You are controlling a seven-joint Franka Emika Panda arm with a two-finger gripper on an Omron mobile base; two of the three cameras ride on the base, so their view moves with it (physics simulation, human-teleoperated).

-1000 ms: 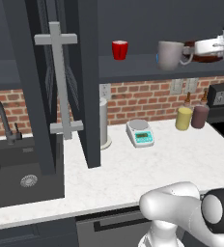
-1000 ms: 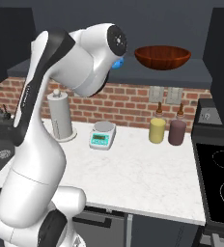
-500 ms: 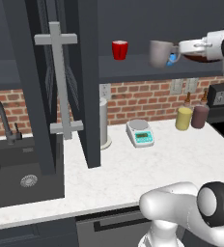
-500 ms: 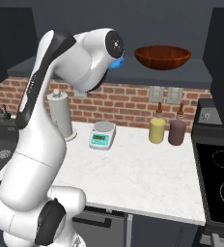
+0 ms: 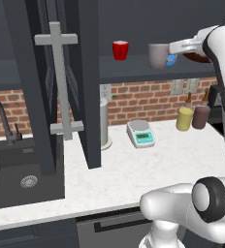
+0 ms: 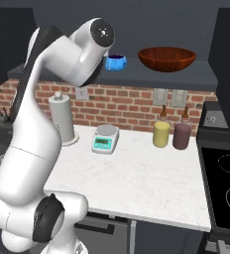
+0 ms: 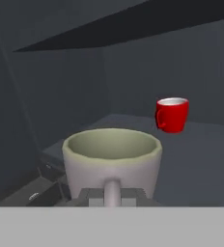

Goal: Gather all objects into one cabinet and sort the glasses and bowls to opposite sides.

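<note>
1. Clamping the pale mug's [image 7: 112,161] loop handle, the gripper [image 7: 112,197] has its jaws pinched tight on it, and the mug sits upright right in front of the hand.
2. From the left base view, the mug [image 5: 158,55] hangs just above the front of the cabinet shelf [image 5: 134,72], carried in from the robot's right.
3. Ahead on that shelf stands the red cup [image 5: 120,50], well apart from the mug, deeper in and to the left.
4. Behind the hand on the right side of the shelf sit the small blue bowl [image 6: 115,62] and the wide brown bowl [image 6: 167,58], near each other.
5. My read: this is the carry toward the cup's end, so glasses group left and bowls stay right.
6. To do it well, keep the mug level, travel along the shelf and set it down beside the cup without nudging it.
7. Room looks generous between mug and cup; the open cabinet door [image 5: 61,87] with its bar handle and the shelf's front lip are the edges to mind.
</note>
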